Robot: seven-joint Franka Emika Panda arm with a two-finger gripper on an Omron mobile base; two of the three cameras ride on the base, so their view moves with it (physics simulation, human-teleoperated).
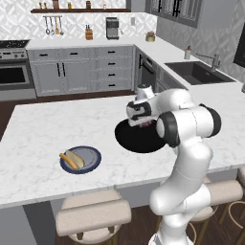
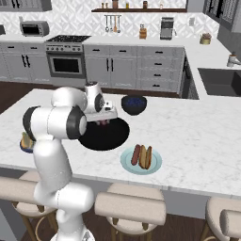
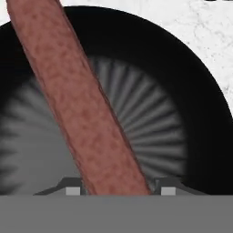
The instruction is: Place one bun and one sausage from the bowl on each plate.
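Note:
The wide black bowl [image 1: 131, 141] [image 2: 101, 137] [image 3: 200, 91] lies mid-counter. My gripper [image 1: 142, 122] [image 2: 103, 122] [image 3: 118, 189] hangs low over it, shut on a reddish-brown sausage [image 3: 82, 109] that runs slantwise between the fingertips [image 3: 73, 190]. The navy plate [image 1: 94, 154] at the left carries only a bun [image 1: 77, 156]; the arm partly hides this plate [image 2: 24, 143] in the right base view. The pale teal plate [image 2: 128, 163] near the front edge holds a sausage [image 2: 135, 154] and a bun [image 2: 146, 157].
A small deep dark-blue bowl [image 2: 133, 104] stands just behind the black bowl. Padded stools [image 1: 93, 215] [image 2: 129, 207] line the island's front edge. A sink [image 1: 198, 72] is set in the far right counter. Bare marble [image 2: 197, 136] lies right of the teal plate.

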